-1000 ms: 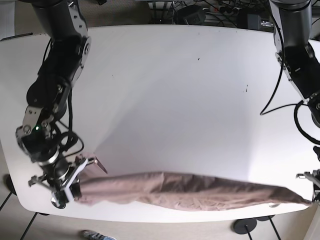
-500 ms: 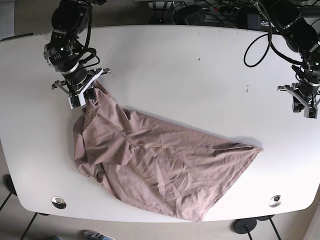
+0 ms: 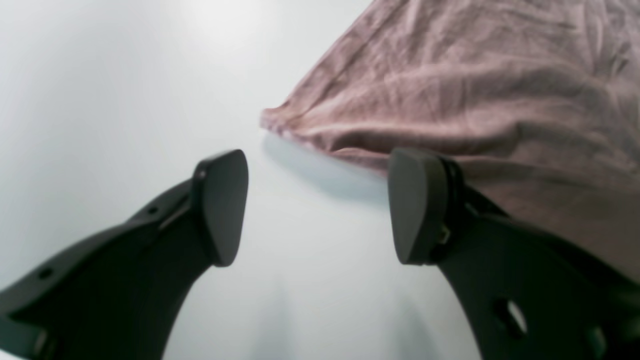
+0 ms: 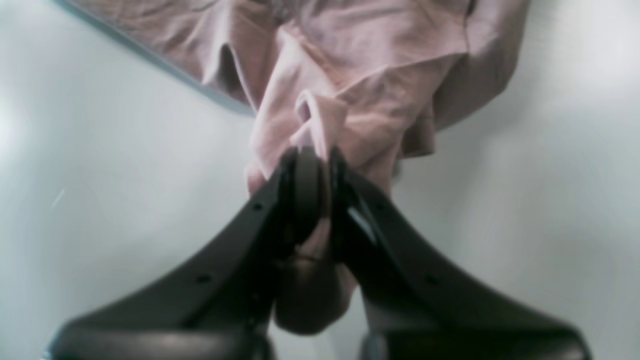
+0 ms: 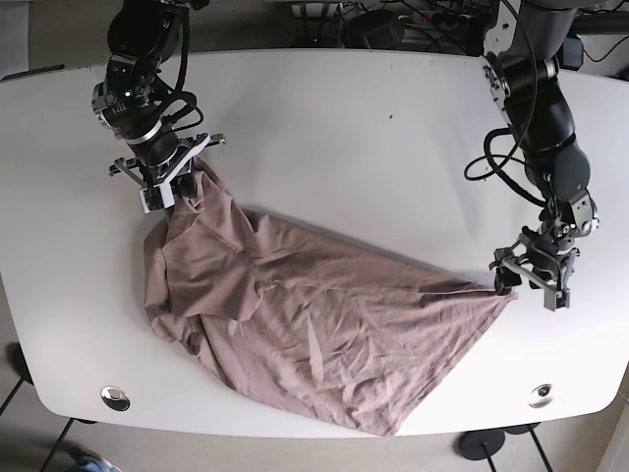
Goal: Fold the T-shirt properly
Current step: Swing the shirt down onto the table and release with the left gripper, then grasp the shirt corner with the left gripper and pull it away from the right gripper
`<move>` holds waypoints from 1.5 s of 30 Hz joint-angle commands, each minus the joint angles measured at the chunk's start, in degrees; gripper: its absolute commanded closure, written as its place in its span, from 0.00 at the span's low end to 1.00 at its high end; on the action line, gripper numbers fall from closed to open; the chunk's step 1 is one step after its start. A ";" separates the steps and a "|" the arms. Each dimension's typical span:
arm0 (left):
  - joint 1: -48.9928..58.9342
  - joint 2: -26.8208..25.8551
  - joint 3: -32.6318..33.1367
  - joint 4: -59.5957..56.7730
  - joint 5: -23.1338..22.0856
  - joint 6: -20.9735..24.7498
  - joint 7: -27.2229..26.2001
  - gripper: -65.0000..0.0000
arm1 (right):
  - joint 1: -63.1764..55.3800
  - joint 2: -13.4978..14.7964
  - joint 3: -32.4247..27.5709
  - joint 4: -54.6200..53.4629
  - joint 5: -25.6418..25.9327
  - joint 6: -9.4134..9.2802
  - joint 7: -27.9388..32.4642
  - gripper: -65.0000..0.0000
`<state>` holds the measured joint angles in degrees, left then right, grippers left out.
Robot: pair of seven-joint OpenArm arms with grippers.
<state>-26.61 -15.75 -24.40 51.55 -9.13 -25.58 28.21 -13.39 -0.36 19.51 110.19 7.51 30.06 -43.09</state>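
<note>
A dusty pink T-shirt lies crumpled and spread across the front half of the white table. My right gripper is at the shirt's back left corner. In the right wrist view the gripper is shut on a bunched fold of the T-shirt. My left gripper is open at the shirt's right corner. In the left wrist view the left gripper is empty and low over the table, with the T-shirt's corner just beyond the gap between its fingers.
Two round metal discs sit near the table's front corners, one at the left and one at the right. Cables and equipment lie behind the table's back edge. The table's front edge runs just below the shirt's hem.
The shirt went from stretched along the front edge to laid out on the table. My left gripper has moved down to the shirt's right corner. My right gripper still holds the back left corner.
</note>
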 commanded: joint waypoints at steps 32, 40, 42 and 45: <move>-0.95 -2.49 6.43 -7.37 -1.20 7.69 -10.67 0.96 | -0.11 0.49 1.90 0.89 7.04 -0.31 1.20 0.97; 19.18 -3.02 -5.09 18.82 -1.20 3.39 1.99 0.96 | -2.39 0.49 3.75 0.89 7.57 0.05 1.20 0.97; 25.16 -1.70 -8.17 25.51 -1.12 1.36 5.24 0.96 | -3.36 0.40 4.71 0.89 7.57 0.22 1.11 0.97; 32.46 0.32 -13.27 34.56 -1.03 -0.22 8.67 0.96 | -5.21 0.40 4.71 0.97 7.57 0.22 1.11 0.97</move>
<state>8.05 -13.80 -38.24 86.35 -9.89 -27.03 38.96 -19.29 -0.23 24.05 110.10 14.00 30.04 -43.24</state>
